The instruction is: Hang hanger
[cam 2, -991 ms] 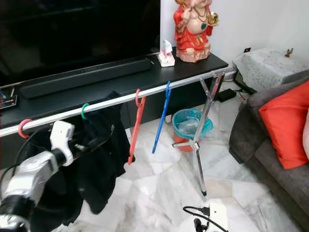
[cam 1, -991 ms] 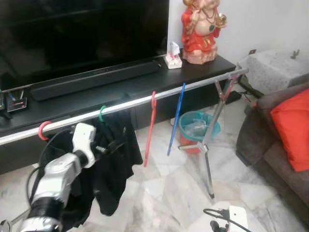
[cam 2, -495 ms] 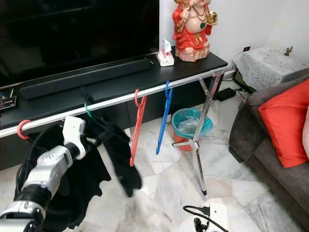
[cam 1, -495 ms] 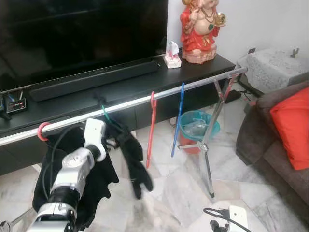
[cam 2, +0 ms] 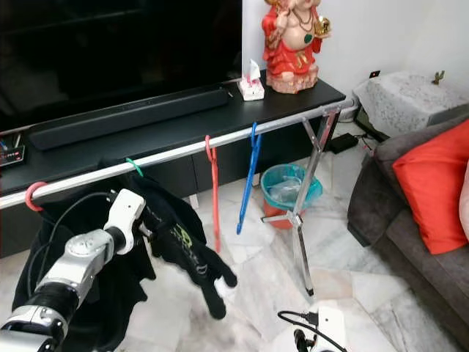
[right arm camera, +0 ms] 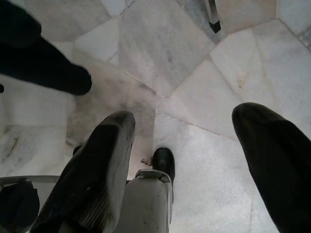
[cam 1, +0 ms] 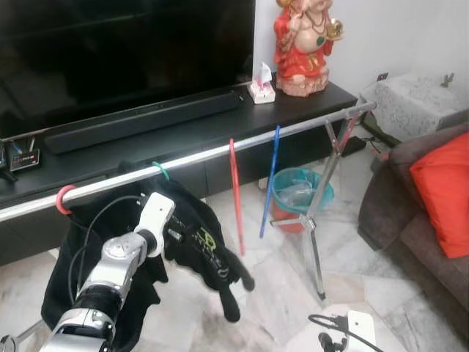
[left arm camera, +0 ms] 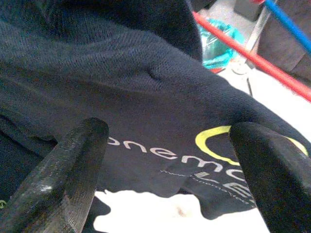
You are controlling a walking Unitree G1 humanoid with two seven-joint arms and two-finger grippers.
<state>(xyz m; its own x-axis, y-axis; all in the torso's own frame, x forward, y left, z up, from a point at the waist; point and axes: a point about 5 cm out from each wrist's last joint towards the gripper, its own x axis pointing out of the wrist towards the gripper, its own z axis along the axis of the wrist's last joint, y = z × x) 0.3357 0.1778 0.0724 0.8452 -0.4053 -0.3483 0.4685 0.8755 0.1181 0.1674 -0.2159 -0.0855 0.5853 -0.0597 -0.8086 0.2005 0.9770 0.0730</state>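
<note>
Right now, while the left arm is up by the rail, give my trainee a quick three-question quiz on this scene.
1. True or false: the left gripper has its fingers shut on the black shirt.
2. Which hanger hangs bare nearest the bin? A green, B red, C blue.
3. Fill in: the green hanger hooks over the silver ____.

Key: 1 false, the fingers stand open, shirt beyond them. 2 C, the blue hanger; the red hanger is next. 3 rail.
</note>
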